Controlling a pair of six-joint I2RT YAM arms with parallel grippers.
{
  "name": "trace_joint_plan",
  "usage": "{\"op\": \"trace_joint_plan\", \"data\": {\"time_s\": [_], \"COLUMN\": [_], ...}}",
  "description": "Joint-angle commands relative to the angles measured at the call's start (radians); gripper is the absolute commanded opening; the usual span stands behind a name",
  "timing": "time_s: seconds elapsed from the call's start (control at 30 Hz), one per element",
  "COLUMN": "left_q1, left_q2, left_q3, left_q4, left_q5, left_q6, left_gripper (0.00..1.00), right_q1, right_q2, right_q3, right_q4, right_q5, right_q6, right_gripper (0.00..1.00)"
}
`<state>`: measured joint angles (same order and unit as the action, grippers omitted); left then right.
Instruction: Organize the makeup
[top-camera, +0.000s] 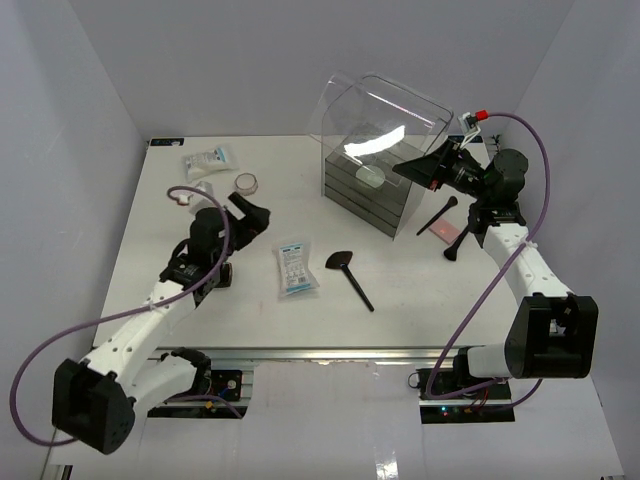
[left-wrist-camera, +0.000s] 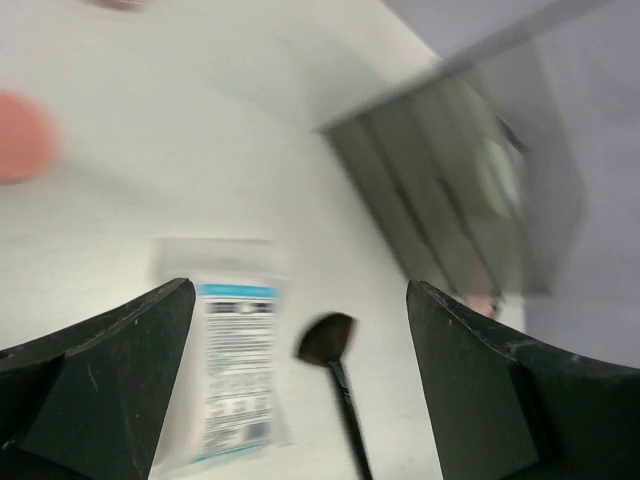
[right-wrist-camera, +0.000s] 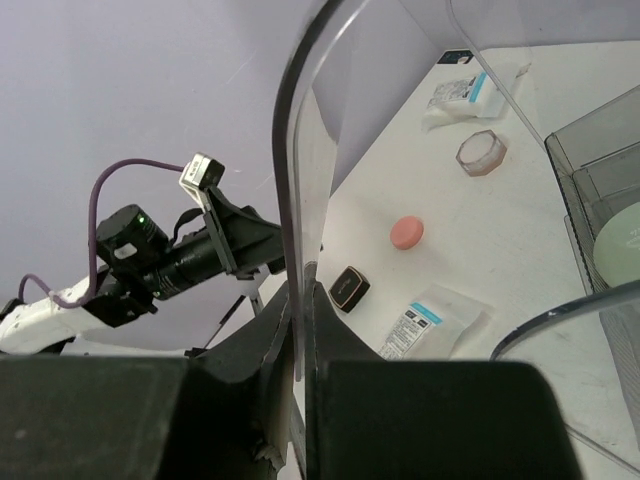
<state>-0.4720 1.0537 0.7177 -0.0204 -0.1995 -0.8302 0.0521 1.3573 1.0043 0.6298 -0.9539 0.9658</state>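
Note:
My left gripper (top-camera: 256, 217) (left-wrist-camera: 300, 292) is open and empty, held above the table. Below it lie a white-and-blue packet (top-camera: 296, 268) (left-wrist-camera: 237, 370) and a flat-headed black brush (top-camera: 350, 276) (left-wrist-camera: 332, 350). My right gripper (top-camera: 428, 166) (right-wrist-camera: 305, 312) is shut on the edge of the box's clear lid (top-camera: 385, 112) (right-wrist-camera: 298, 150), holding it raised. A second packet (top-camera: 207, 162) (right-wrist-camera: 455, 98), a round compact (top-camera: 247, 183) (right-wrist-camera: 481, 152) and a pink round piece (right-wrist-camera: 407, 232) lie at the far left. A slim brush (top-camera: 438, 215) and a pink palette (top-camera: 441, 231) lie right of the box.
The clear box with grey drawers (top-camera: 368, 190) (left-wrist-camera: 450, 170) stands at the back centre-right, with a pale round compact (top-camera: 372, 175) (right-wrist-camera: 620, 235) on its top level. A small black square case (right-wrist-camera: 350, 288) lies near the left arm. Grey walls enclose the table.

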Motion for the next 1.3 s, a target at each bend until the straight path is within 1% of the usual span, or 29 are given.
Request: {"op": "trace_joint_plan", "data": {"time_s": [0.0, 0.03, 0.1, 0.17, 0.23, 0.3, 0.4, 0.53, 0.83, 1.07, 1.27], "left_q1": [0.163, 0.195, 0.246, 0.299, 0.348, 0.388, 0.417, 0.44, 0.47, 0.47, 0.47], "left_q2": [-0.112, -0.107, -0.057, 0.058, 0.125, 0.178, 0.191, 0.238, 0.411, 0.497, 0.593], "left_q3": [0.014, 0.029, 0.049, 0.069, 0.076, 0.063, 0.047, 0.066, 0.139, 0.199, 0.253], "left_q4": [-0.548, -0.596, -0.635, -0.67, -0.702, -0.67, -0.627, -0.618, -0.66, -0.671, -0.743], "left_q5": [-0.13, -0.153, -0.135, -0.088, -0.054, -0.002, 0.034, 0.069, 0.115, 0.109, 0.095], "left_q6": [-0.102, -0.102, -0.107, -0.14, -0.181, -0.203, -0.238, -0.269, -0.276, -0.276, -0.262], "left_gripper": [0.98, 0.98, 0.98, 0.98, 0.98, 0.98, 0.98, 0.98, 0.98, 0.98, 0.98], "right_q1": [0.003, 0.003, 0.003, 0.003, 0.003, 0.003, 0.003, 0.002, 0.002, 0.003, 0.003], "right_q2": [-0.047, -0.048, -0.05, -0.052, -0.056, -0.059, -0.061, -0.058, -0.035, -0.024, -0.018], "right_q3": [-0.014, -0.018, -0.023, -0.03, -0.033, -0.036, -0.038, -0.042, -0.046, -0.046, -0.042], "right_q4": [0.086, 0.092, 0.098, 0.103, 0.105, 0.106, 0.107, 0.107, 0.114, 0.126, 0.128], "right_q5": [-0.034, -0.034, -0.033, -0.034, -0.036, -0.04, -0.046, -0.052, -0.055, -0.055, -0.057], "right_q6": [-0.017, -0.015, -0.013, -0.008, -0.007, -0.009, -0.009, -0.009, -0.012, -0.009, -0.006], "right_gripper": [0.08, 0.08, 0.08, 0.08, 0.08, 0.08, 0.08, 0.08, 0.08, 0.08, 0.08]}}
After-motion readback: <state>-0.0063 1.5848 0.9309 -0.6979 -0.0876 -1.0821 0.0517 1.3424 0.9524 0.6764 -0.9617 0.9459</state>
